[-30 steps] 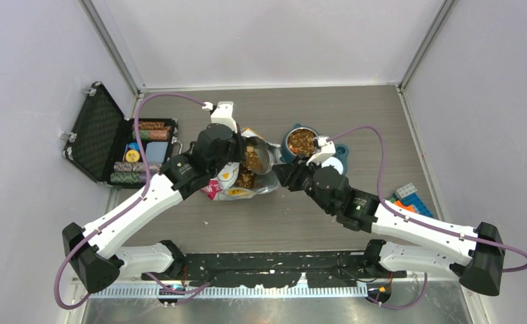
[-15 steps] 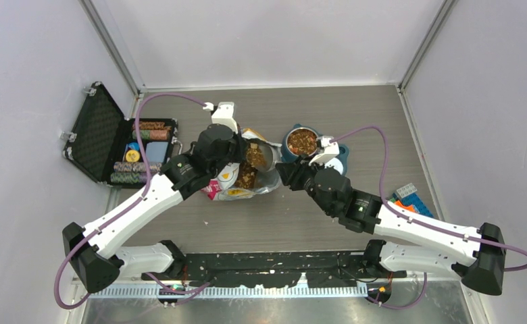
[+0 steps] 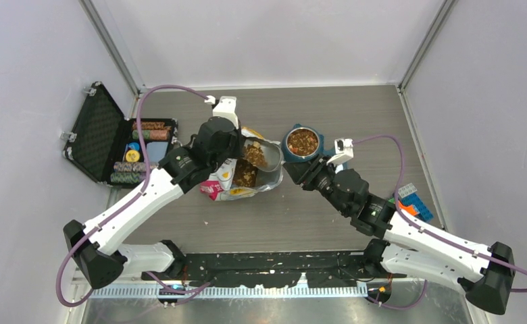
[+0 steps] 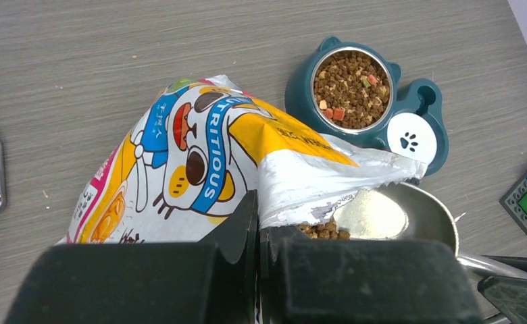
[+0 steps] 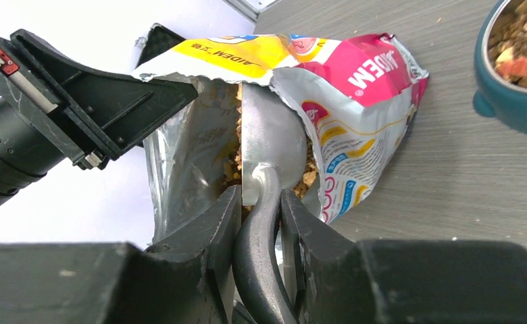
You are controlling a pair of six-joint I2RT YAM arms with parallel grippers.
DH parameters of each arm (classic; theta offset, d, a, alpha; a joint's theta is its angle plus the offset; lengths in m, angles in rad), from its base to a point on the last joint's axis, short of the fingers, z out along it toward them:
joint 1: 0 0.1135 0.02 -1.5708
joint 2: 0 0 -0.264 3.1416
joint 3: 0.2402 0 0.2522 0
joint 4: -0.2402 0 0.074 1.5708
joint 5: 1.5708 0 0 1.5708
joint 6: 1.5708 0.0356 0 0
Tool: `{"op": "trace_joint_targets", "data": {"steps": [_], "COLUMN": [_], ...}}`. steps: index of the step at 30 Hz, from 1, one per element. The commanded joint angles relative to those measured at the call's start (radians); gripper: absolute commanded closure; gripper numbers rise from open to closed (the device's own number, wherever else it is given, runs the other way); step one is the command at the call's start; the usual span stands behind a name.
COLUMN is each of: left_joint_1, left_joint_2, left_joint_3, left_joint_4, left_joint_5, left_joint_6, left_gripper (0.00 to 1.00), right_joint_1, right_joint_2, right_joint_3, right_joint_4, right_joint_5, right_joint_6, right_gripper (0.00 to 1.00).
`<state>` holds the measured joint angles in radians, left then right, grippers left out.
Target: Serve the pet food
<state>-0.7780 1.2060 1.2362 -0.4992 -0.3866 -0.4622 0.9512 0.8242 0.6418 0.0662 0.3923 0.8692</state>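
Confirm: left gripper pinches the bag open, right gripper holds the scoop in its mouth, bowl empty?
The bowl holds pet food, not empty, per the left wrist view; left gripper pinches the bag open, right gripper holds the scoop in its mouth.

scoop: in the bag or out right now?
In. The right wrist view shows the scoop bowl inside the bag's torn mouth, against the kibble; the right pincer grips its handle.

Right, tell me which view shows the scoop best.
Right wrist: the scoop fills the centre, handle clamped in the right gripper, bowl in the bag. Left wrist shows its bowl partly under the bag's edge; top external shows it small.
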Motion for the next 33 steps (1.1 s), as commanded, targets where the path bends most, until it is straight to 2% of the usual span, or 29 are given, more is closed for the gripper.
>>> {"op": "trace_joint_targets", "data": {"steps": [1,10,15,23,33], "left_joint_1": [0.015,0.044,0.055,0.075,0.096], "left_joint_2": [-0.028,-0.035,-0.038,-0.04,-0.024], "left_joint_3": [0.097,0.098,0.101,0.1,0.098], "left_joint_4": [0.044,0.039,0.037,0.043,0.047], "left_joint_5": [-0.051,-0.046,-0.058,-0.037,0.008], "left_joint_6": [0.028,0.039,0.04,0.052,0.06], "left_gripper": [1.0,1.0,1.0,1.0,1.0], "right_joint_1": [-0.046,-0.092,-0.107,-0.111,-0.114], "right_joint_2": [-0.013,-0.076,-0.095,-0.155,-0.192], "right_joint_3": [-0.053,-0.201,-0.252,-0.334,-0.346], "right_joint_4": [0.097,0.289,0.387,0.457,0.469], "right_joint_5": [-0.02,-0.11,-0.134,-0.095,-0.105], "right_joint_6": [0.134,0.325,0.366,0.411,0.41], "right_gripper": [0.95,0.95,0.95,0.95,0.95]}}
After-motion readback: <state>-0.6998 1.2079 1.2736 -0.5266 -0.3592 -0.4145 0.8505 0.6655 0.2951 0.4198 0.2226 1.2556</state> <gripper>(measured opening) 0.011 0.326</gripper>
